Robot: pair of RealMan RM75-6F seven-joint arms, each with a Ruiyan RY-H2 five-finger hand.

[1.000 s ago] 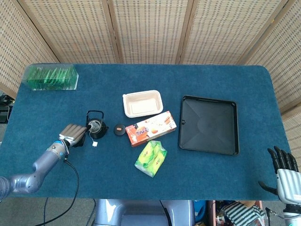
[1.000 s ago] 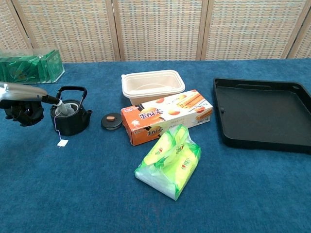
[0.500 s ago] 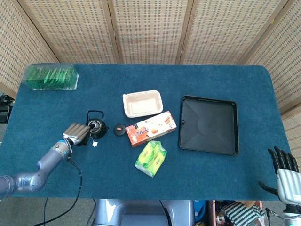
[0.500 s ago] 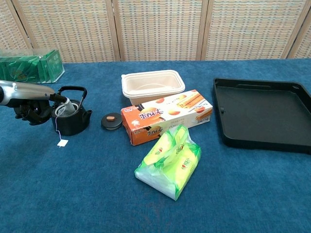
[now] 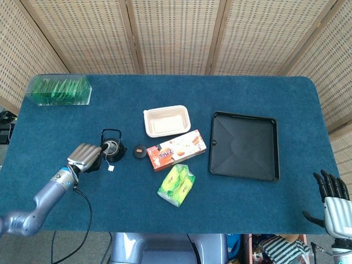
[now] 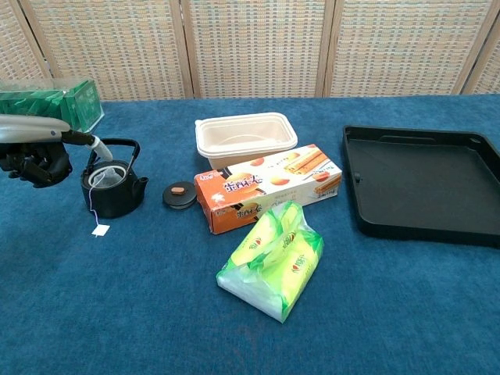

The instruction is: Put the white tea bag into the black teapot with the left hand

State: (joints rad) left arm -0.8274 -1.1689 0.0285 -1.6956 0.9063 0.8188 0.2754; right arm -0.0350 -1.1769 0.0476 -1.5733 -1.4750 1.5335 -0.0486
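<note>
Hovering just left of the black teapot (image 6: 113, 187), our left hand (image 6: 35, 162) has its fingers curled in and, as far as we can tell, holds nothing. The white tea bag (image 6: 105, 178) sits inside the teapot's open mouth, its string draped over the rim so the tag (image 6: 100, 230) lies on the bench (image 6: 156, 312) in front. Right of the teapot the lid (image 6: 180, 194) sits off, and far right our right hand (image 5: 333, 199) idles off the bench edge, fingers spread.

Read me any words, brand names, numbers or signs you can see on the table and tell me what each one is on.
No text here can be read for sure.
Orange snack box: large dark characters on its front, too blurred to read.
Green and yellow packet: small red logos, too small to read.
Green boxes in the clear case: markings unreadable.
Tea bag tag: looks blank.
</note>
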